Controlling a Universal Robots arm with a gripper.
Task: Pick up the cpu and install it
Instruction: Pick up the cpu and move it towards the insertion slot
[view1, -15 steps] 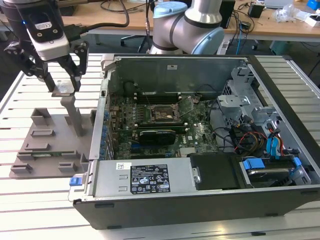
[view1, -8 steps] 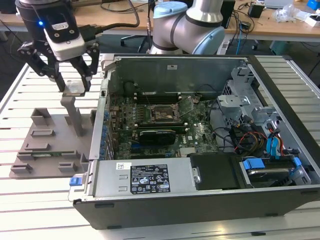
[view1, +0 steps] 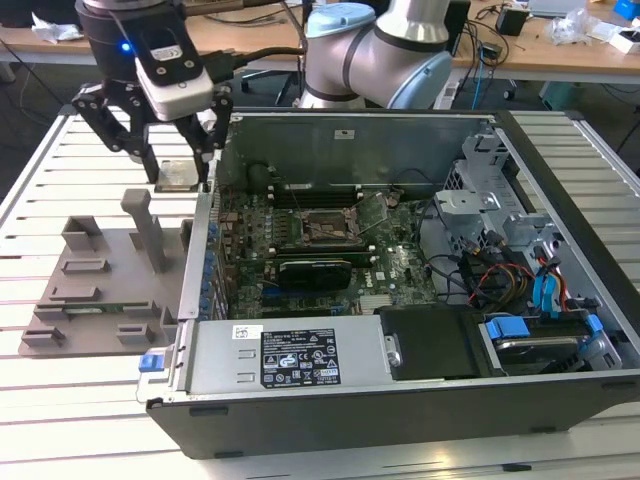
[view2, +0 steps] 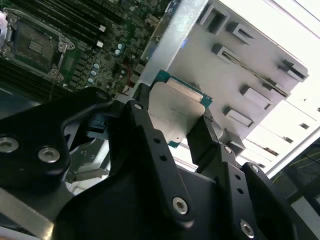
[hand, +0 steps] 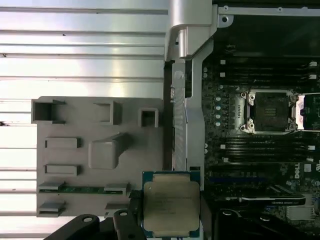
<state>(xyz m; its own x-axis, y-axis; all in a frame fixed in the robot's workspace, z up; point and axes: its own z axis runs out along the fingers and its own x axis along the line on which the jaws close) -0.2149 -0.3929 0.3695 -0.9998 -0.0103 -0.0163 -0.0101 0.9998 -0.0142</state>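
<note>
Grips the cpu (view1: 176, 175) between both jaws, one pressed on each of two opposite edges.

In the exterior view, carries the chip flat, metal top up, under the gripper (view1: 178, 172) at the exterior view's left, just outside the side wall of the open computer case (view1: 400, 400). Hangs above the slatted table (view1: 60, 420), near the end of the grey parts fixture (view1: 100, 290) that lies farther from the camera, and apart from it. Sits well apart from the socket (view1: 325, 230) on the motherboard (view1: 400, 270) inside the case.

In the second wrist view, shows the cpu (view2: 177, 110) close up, silvery top with a green rim, pinched between black fingers (view2: 202, 137) of the gripper (view2: 172, 122). Places the parts fixture (view2: 250, 75) beyond it and the socket (view2: 35, 45) off to one side on the motherboard (view2: 110, 45).

In the first wrist view, looks down on the cpu (hand: 171, 205) held by the gripper (hand: 170, 220), over the seam between the parts fixture (hand: 100, 150) and the wall of the computer case (hand: 187, 100), with the socket (hand: 270, 112) well apart on the motherboard (hand: 235, 150).
</note>
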